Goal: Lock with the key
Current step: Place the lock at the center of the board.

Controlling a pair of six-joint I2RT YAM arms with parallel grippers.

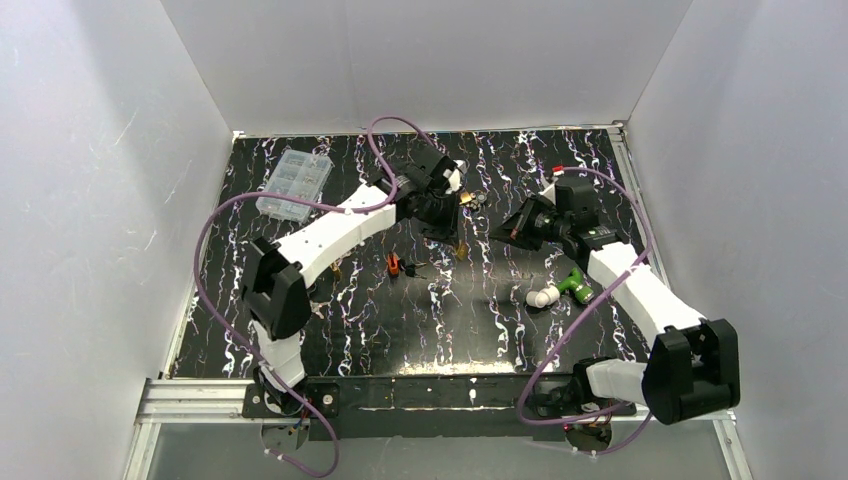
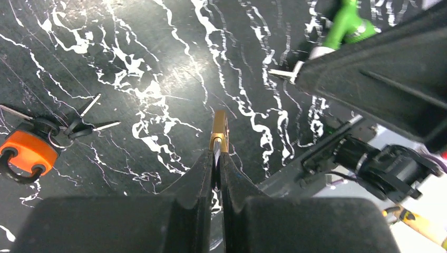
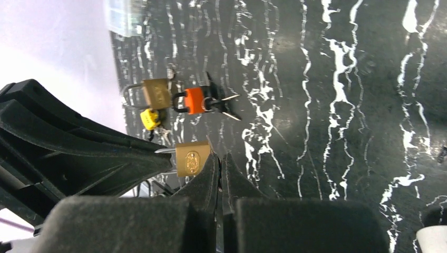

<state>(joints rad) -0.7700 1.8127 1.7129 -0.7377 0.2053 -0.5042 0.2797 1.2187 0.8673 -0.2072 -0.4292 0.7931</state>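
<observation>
1. Two grippers meet mid-table, over the black marbled table.
2. Clamped in the left gripper is a brass padlock, which juts out past the fingertips.
3. A short way from the padlock's body sit the tips of the right gripper. They are squeezed together, and whether anything lies between them I cannot tell.

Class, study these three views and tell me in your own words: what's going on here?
The left gripper is shut on a small brass padlock above the black marbled table. The right gripper, with its fingers closed, has its tips a short way from the padlock's body. Whether it holds a key cannot be seen. An orange padlock with keys attached and a second brass padlock lie untouched on the table.
</observation>
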